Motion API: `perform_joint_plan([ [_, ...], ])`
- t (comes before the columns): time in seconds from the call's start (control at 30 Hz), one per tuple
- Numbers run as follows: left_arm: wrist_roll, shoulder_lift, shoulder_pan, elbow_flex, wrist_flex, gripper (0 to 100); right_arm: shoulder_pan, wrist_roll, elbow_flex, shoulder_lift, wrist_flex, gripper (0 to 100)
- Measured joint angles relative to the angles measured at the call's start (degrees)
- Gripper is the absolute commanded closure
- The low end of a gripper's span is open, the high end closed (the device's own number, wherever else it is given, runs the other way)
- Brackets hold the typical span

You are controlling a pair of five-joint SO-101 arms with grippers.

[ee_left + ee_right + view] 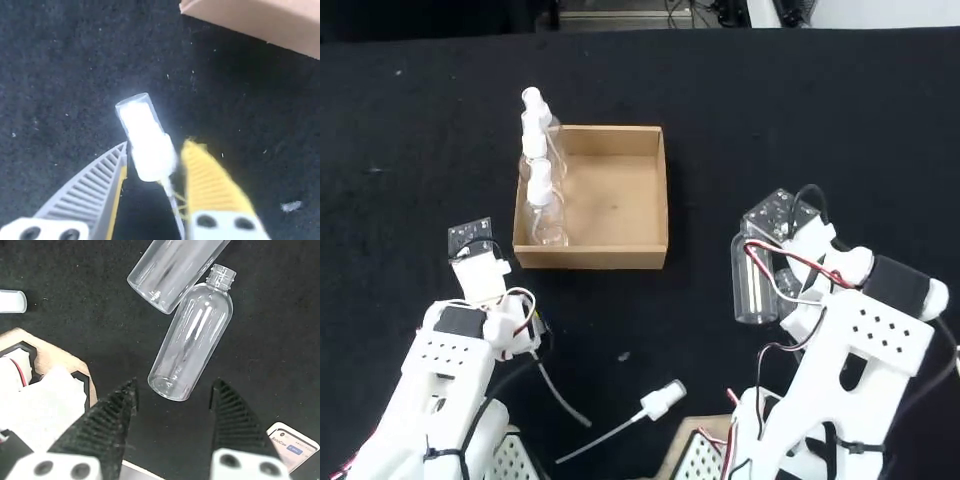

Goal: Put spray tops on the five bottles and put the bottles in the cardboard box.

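The cardboard box (616, 259) sits mid-table with three capped bottles (544, 195) standing along one wall. My left gripper (157, 150) is closing on a white spray top (145, 142), and its thin tube (560, 395) trails out from under the left arm (470, 345). My right gripper (175, 390) hangs open above the base of a clear uncapped bottle (192, 342) that lies on its side. A second clear bottle (172, 265) lies just beyond it. In the high view one clear bottle (755, 280) lies beside the right arm (850, 330).
A loose spray top (663, 398) with its long tube lies on the black cloth near the front, between the arms. A wooden base board (47, 352) and a phone (295, 447) lie close to the right arm. A corner of the box (260, 20) lies ahead of the left gripper.
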Motion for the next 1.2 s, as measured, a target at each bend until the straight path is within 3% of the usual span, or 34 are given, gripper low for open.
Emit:
perform_joint_plan([
  [0.3,-2.1,0.0,-1.9,0.0,-1.2,90,0.0,0.0,0.0,0.0,0.0,77.9],
  [0.5,-10.2,0.0,-14.4,-6.0,-2.6,90,0.0,0.0,0.0,0.0,0.3,77.9],
  [1.0,-11.8,0.4,-42.0,-11.6,-3.1,89,0.0,-2.1,0.0,0.0,0.3,77.9],
  [1.2,-11.7,8.0,-48.4,-13.1,-4.2,75,0.0,-2.1,0.0,0.0,0.3,77.9],
])
